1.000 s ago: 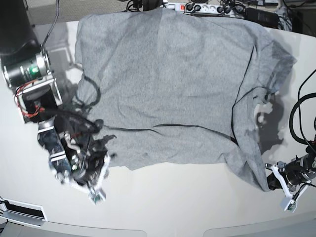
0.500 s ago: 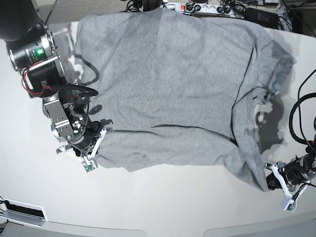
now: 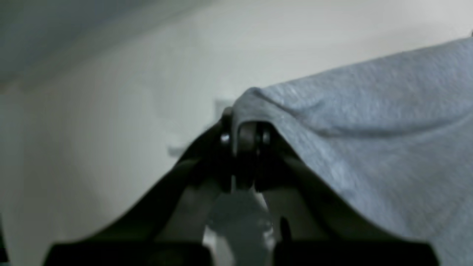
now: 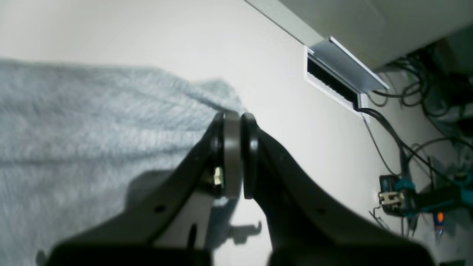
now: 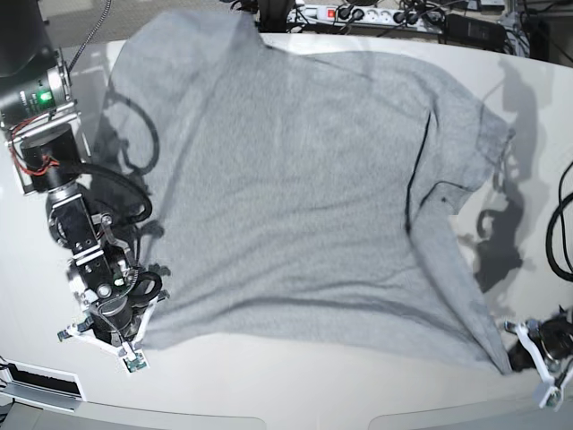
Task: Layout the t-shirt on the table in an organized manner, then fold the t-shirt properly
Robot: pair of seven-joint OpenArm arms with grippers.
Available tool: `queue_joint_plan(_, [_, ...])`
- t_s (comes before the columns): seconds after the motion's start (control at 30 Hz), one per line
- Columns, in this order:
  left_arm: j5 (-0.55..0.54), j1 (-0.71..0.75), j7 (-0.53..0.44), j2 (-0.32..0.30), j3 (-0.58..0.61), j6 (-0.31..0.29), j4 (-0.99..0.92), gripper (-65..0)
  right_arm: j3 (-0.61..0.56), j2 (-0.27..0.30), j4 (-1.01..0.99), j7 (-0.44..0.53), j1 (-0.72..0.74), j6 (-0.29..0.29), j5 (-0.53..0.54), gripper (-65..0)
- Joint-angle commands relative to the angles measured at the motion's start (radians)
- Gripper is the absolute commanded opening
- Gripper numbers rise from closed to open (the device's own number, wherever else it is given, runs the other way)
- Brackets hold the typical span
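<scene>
1. The heather-grey t-shirt (image 5: 295,188) is spread across most of the off-white table (image 5: 295,390), its far edge near a power strip (image 5: 376,13).
2. The right gripper (image 5: 134,327) is clamped on a near corner of the shirt; in the right wrist view its jaws are pressed together on the cloth edge (image 4: 207,92).
3. The left gripper (image 5: 519,358) is closed on the other near corner, cloth draped over its tips (image 3: 245,136).
4. A fold line is seen beside one sleeve (image 5: 479,134).
</scene>
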Motion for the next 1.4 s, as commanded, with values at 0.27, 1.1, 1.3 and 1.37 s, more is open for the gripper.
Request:
queue_joint_plan(0.27, [0.151, -0.054, -0.154, -0.015, -0.008, 0.002, 0.003, -65.0, 0.006, 0.006, 0.018, 0.014, 0.052, 0.081, 0.0, -65.0])
queue_joint_plan(1.1, [0.229, -0.177, -0.264, 0.037, -0.007, 0.114, -0.132, -65.0, 0.006, 0.003, 0.018, -0.008, 0.052, 0.037, -0.001, -65.0])
queue_joint_plan(1.3, [0.23, -0.145, -0.264, 0.034, -0.007, 0.114, -0.137, -54.9, 0.006, 0.003, 0.018, -0.009, 0.064, -0.026, -0.001, -54.9])
queue_joint_plan(1.37, [0.23, -0.151, -0.264, 0.028, -0.007, 0.13, -0.137, -40.6, 0.006, 0.003, 0.018, -0.015, 0.087, -0.067, -0.001, -43.5])
